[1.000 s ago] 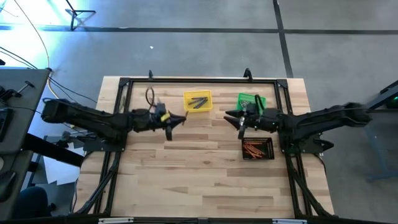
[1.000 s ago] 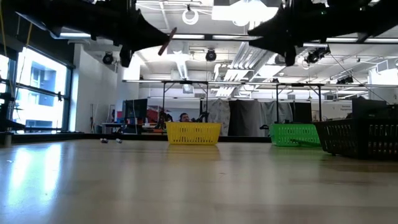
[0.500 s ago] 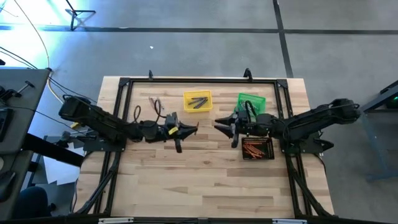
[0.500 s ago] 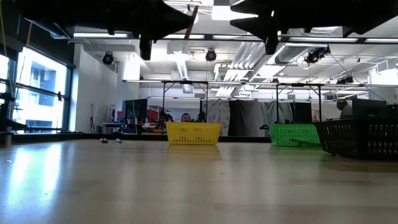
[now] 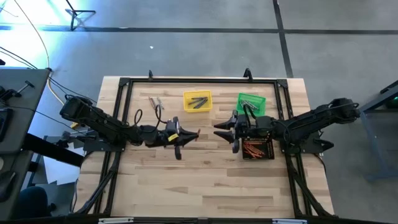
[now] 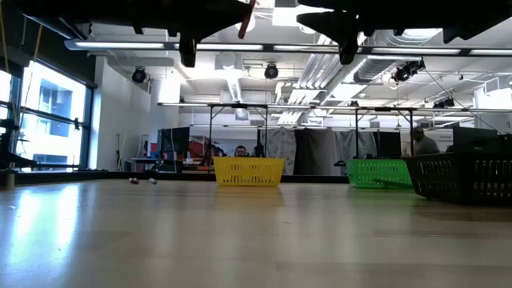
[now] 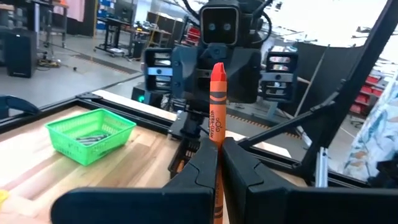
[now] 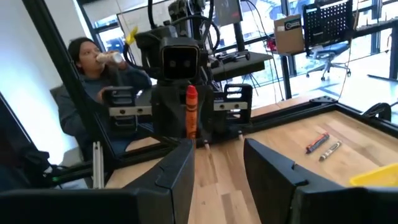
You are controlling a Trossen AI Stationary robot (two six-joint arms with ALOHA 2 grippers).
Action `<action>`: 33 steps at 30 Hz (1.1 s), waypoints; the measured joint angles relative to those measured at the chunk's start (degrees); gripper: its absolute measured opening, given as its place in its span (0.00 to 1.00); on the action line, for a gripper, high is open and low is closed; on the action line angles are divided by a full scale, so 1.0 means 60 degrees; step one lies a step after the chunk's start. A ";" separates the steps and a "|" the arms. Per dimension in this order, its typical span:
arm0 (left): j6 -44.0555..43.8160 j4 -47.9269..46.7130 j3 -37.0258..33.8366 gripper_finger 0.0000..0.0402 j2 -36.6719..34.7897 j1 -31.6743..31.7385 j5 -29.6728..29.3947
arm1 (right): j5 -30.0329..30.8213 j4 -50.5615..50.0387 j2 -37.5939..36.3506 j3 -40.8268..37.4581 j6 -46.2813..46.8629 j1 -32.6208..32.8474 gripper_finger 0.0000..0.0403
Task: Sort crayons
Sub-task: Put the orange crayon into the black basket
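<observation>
Pinched between the fingers of the left gripper [image 5: 193,134] is an orange-red crayon [image 7: 217,99], standing upright above the fingertips in the left wrist view and held in the air over the wooden table [image 5: 205,180], on the near side of the yellow bin [image 5: 198,101]. Facing it from the side of the black bin [image 5: 257,149], the right gripper [image 5: 219,129] hangs just apart from the crayon's tip with its fingers spread and nothing between them. Grey crayons lie in the yellow bin, more sticks lie in the green bin [image 5: 251,101] beyond the black bin, and a heap of orange-red crayons [image 5: 256,150] fills the black bin. Two loose crayons [image 5: 155,102] rest on the table well to the left of the yellow bin. A person [image 8: 99,81] sits behind the left arm, seen in the right wrist view.
</observation>
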 joint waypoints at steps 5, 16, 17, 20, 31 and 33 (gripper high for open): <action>-0.0140 -0.0003 0.0000 0.00 0.0000 0.0076 -0.0129 | 0.0002 0.0210 0.0000 0.0000 0.0779 -0.0081 0.33; 0.0198 -0.0098 0.0373 0.00 0.0000 0.0106 -0.0282 | -0.0697 0.0590 0.0000 0.0000 0.1107 -0.0339 0.33; 0.0299 -0.0171 0.0434 0.00 0.0000 0.0106 -0.0281 | -0.0851 0.0624 0.0000 0.0000 0.1099 -0.0339 0.33; 0.0412 -0.0318 0.0569 0.00 0.0000 0.0106 -0.0282 | -0.0861 0.0632 0.0000 0.0000 0.1032 -0.0342 0.33; 0.0330 -0.0631 0.0821 0.00 0.0233 0.0050 -0.0493 | -0.0867 -0.1392 0.1311 0.2105 0.1003 -0.0361 0.33; 0.0330 -0.0642 0.0820 0.00 0.0229 -0.0016 -0.0618 | -0.0869 -0.2454 0.1308 0.2608 0.0772 -0.0419 0.33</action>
